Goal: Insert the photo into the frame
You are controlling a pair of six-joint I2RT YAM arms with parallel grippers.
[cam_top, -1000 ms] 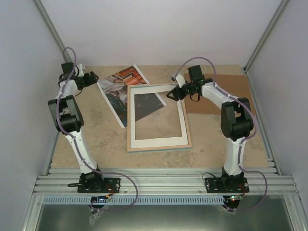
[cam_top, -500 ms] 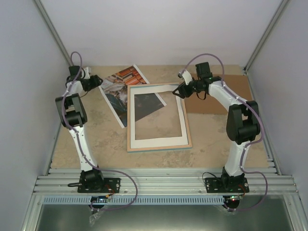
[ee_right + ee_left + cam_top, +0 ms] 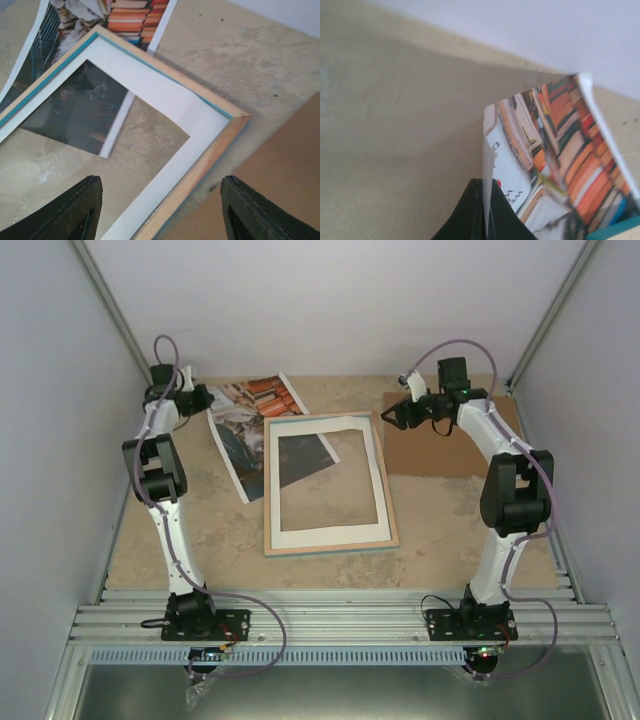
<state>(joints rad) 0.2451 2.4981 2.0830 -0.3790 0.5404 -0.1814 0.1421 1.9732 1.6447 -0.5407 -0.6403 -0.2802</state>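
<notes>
Turquoise frame (image 3: 330,548) lies flat; I see left gripper (image 3: 203,400) pinched onto the photo (image 3: 245,412) edge off its far-left corner, right gripper (image 3: 393,416) jaws apart over its far-right corner

No writing can be read anywhere; dark marks on the photo (image 3: 555,150) are too blurred.
</notes>
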